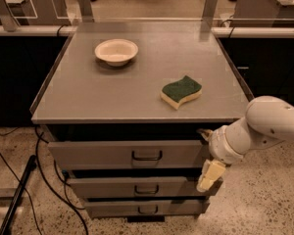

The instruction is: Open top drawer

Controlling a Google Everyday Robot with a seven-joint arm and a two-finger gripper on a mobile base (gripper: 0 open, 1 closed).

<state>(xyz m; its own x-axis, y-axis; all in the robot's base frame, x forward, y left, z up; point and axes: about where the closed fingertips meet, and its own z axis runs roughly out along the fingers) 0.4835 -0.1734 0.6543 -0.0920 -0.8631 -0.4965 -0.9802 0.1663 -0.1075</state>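
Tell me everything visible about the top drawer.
The top drawer is a wide grey metal front just under the tabletop, with a small dark loop handle at centre. It looks shut or nearly so. The gripper is at its right end, off the handle; contact cannot be told.

Gripper (205, 157) beside top drawer (100, 154), handle (147, 155) unblocked
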